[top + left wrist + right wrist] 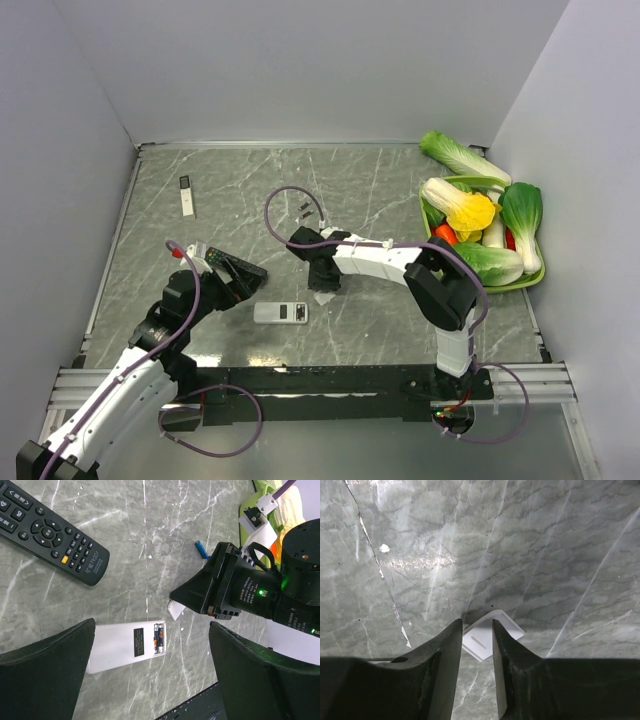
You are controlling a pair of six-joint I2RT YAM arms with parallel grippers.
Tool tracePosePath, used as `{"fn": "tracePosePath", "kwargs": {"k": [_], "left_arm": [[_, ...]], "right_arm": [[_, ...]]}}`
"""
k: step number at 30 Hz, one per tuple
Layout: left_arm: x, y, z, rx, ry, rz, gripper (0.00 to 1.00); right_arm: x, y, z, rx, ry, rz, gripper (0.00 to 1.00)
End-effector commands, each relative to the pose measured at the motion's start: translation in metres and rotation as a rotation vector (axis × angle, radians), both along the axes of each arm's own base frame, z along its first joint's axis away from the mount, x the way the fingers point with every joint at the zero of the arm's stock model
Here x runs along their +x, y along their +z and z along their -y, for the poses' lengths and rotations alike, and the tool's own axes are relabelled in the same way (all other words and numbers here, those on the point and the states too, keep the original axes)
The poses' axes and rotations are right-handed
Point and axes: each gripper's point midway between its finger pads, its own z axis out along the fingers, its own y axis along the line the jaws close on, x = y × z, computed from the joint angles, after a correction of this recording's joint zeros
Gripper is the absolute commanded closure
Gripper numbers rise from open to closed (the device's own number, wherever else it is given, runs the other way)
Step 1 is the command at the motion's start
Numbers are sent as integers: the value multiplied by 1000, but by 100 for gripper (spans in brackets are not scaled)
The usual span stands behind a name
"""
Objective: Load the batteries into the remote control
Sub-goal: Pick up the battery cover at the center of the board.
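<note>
- Top external: loose batteries lie mid-desk, on the far-edge side of the right claw. Their long axes run roughly side to side. The right claw is the nearer one.
- Left wrist: one blue battery lies just beyond the right claw's body.
- White remote sits by the near edge, roughly between the two claws, long axis along that edge, bay uncovered and facing up.
- Right claw: jaws narrow, straddling the white battery cover; can't tell if it's clamped.
- Left claw: jaws wide apart, empty, above the black remote.
- Judgement: park the cover, then reach toward the far edge for a cell.
</note>
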Motion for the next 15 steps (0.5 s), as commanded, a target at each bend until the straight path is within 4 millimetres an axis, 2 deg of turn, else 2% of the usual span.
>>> {"fn": "tracePosePath", "kwargs": {"k": [1,4,7,8,10,15], "left_arm": [[0,4,6,-12,-34,23,1],[0,4,7,-17,-39,25,1],[0,6,10,-33,-48,30,1],[0,6,10,-37,-48,28,1],[-1,7,12,-46,-60,30,1],[-1,11,19,-69,-101,70,1]], "right_arm": [[4,-1,-5,6,-20,13,66],[4,1,-2,5,-15,24,74],[2,3,0,9,-4,32,86],[4,3,1,3,4,38,94],[5,6,3,-4,29,52,100],[6,23,0,51,133,121,100]]}}
